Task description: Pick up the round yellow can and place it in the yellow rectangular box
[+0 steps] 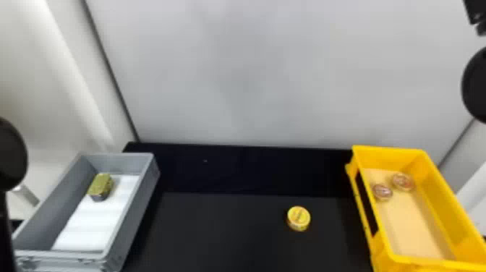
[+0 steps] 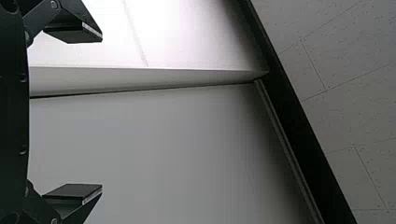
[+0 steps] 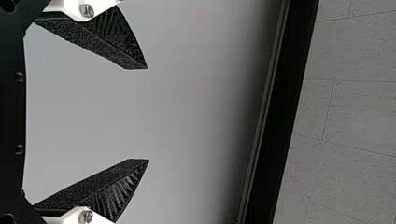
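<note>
You had the round yellow can on the black table, between the gray box and the yellow rectangular box, nearer the yellow one. Your left gripper and right gripper both had their fingers spread wide.

At left: gray box with white lining and rectangular gold tin near far end. At right: two small round tins, side by side. Behind black table: light gray wall.
</note>
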Tool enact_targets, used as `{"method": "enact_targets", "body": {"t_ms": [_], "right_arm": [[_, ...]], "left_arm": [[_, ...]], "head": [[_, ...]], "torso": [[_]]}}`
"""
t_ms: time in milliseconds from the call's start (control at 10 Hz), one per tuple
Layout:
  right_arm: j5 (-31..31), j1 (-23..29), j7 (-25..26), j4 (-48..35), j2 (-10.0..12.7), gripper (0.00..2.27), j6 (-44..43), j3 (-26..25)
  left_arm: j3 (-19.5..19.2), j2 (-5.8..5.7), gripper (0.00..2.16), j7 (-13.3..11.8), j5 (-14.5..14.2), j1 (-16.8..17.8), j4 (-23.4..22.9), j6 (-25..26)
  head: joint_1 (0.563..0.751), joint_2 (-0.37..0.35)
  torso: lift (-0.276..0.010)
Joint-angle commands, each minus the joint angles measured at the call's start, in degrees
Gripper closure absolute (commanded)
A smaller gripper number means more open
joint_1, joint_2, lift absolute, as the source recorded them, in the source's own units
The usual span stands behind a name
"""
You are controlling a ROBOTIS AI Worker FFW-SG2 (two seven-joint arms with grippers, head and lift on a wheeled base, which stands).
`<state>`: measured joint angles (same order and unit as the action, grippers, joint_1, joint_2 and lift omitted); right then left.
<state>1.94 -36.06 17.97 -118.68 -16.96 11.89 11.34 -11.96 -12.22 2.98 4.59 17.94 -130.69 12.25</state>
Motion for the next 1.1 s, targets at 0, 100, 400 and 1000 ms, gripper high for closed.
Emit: {"method": "enact_targets", "body": {"t_ms": [0,100,400,1000], "right_arm": [[0.0,0.0,0.1,-0.1,0.0,0.06,0.0,0.0],[0.0,0.0,0.1,-0.1,-0.1,0.06,0.1,0.0],[0.1,0.1,0.2,0.2,0.0,0.06,0.1,0.4],[11.5,-4.1,-0.5,0.7,3.2,0.06,32.6,-1.8]], "left_arm": [[-0.1,0.0,0.14,-0.1,0.0,0.0,-0.1,0.1],[-0.1,0.0,0.14,-0.1,0.0,0.0,-0.1,0.1],[-0.1,-0.18,0.14,-0.1,-0.1,0.0,-0.1,0.1],[-0.1,-0.35,0.14,-0.1,-0.3,-0.2,-0.1,0.2]], "head": [[0.663,0.054],[0.663,0.054],[0.663,0.054],[0.663,0.054]], "torso": [[-0.003],[-0.003],[-0.003],[-0.003]]}}
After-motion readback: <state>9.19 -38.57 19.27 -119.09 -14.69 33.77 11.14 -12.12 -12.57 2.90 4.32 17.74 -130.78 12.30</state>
